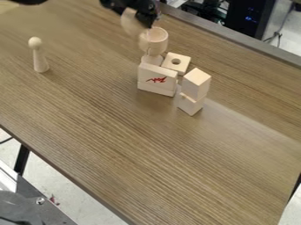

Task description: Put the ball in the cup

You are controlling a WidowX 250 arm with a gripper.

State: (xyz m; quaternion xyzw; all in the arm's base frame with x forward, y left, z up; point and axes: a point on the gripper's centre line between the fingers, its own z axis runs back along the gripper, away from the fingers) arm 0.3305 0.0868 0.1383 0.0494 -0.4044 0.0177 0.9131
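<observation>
At the top of the camera view, the black gripper (pixel 140 10) hangs just above and left of a pale wooden cup (pixel 154 41). The cup stands upright with its round opening facing up, behind an upright block with a red mark. A pale, rounded, blurred shape (pixel 130 22) sits directly below the gripper, close to the cup's left rim. Whether this shape is the ball, and whether the gripper holds it, I cannot tell. The inside of the cup looks pale, with no distinct ball visible in it.
The red-marked block (pixel 157 80) stands in front of the cup, a square block with a hole (pixel 176 62) to its right. Two stacked blocks (pixel 196 83) are farther right. A round-topped peg (pixel 39 57) stands at the left. The brown table's (pixel 153 149) back edge runs across the upper right.
</observation>
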